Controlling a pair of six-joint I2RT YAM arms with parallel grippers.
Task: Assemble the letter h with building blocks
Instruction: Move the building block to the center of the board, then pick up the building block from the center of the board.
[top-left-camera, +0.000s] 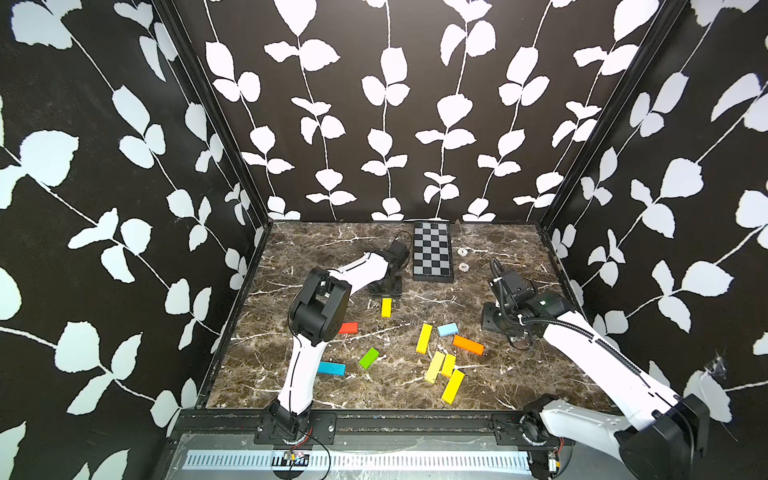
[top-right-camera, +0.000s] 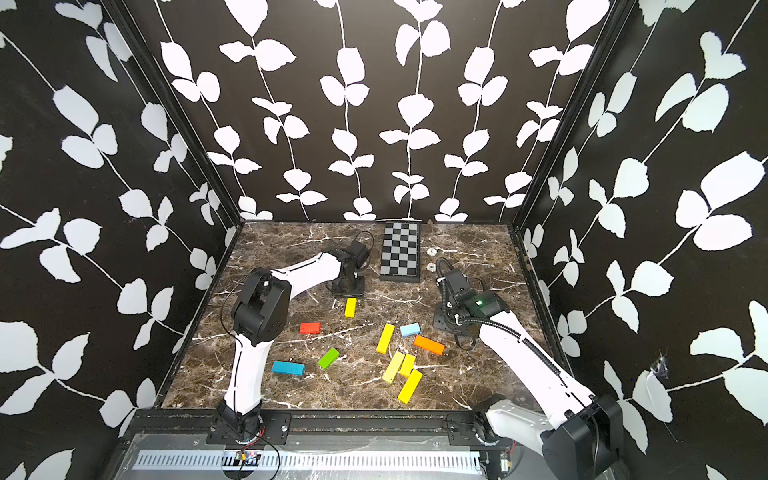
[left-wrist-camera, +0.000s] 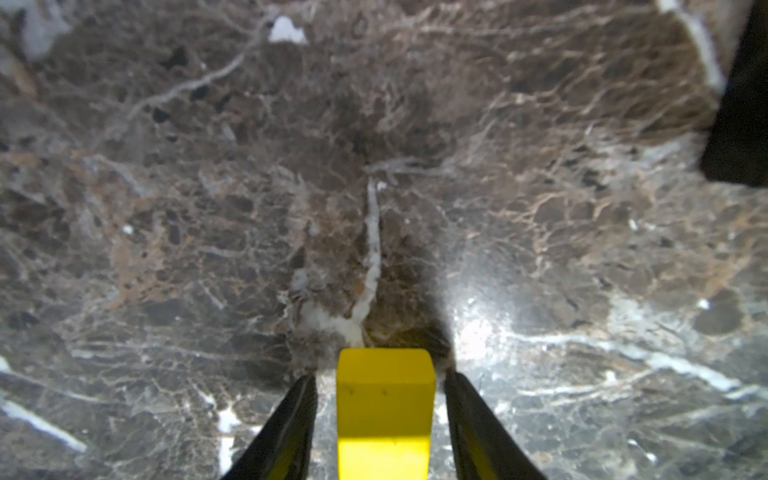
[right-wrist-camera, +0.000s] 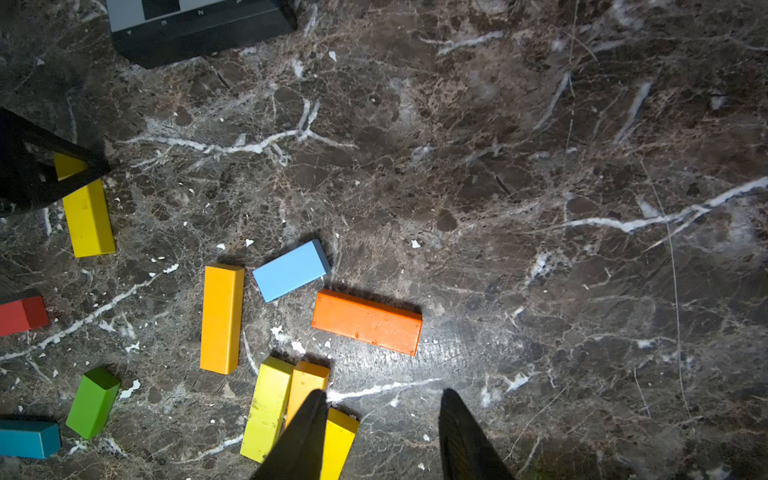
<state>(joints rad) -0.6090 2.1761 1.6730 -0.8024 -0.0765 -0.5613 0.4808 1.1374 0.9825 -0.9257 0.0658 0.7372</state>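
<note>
Yellow block (left-wrist-camera: 384, 399) lies lengthwise between left fingers (left-wrist-camera: 291, 415), which stand apart, gaps both sides. Right fingers (right-wrist-camera: 465, 436) apart, empty, farther off.

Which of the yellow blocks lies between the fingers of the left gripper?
The long yellow block lying alone nearest the checkered board; the other yellow ones cluster apart. The left gripper straddles it, jaws not touching.

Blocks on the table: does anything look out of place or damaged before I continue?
Nothing looks damaged. The blocks lie scattered at mixed angles, with no letter started. Three yellow ones bunch together toward the front. Small white flecks dot the table around them. The left claw stands open astride a yellow block.
</note>
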